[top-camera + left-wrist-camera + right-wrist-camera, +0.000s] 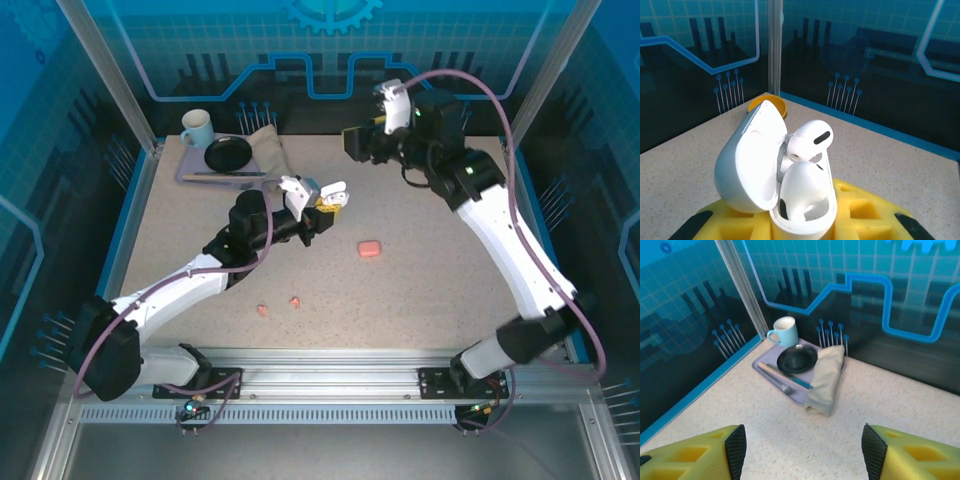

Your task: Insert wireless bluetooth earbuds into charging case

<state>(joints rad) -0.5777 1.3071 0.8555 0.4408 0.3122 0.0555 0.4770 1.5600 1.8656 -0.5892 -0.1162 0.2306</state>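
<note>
The table [420, 290] is speckled and the walls are blue-panelled. My left gripper [318, 208] clamps the open white case [747, 165]. Its wrist camera shows one white earbud [802, 195] seated and a second earbud [807, 140] perched above. Overhead, pink earbuds [262, 310] lie loose near my bases. My right gripper [800, 450] gapes wide, facing the tray [760, 371].

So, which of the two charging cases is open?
The white case, held in the left end effector: its lid stands up, white earbuds inside. The pink case on the table looks closed.
</note>
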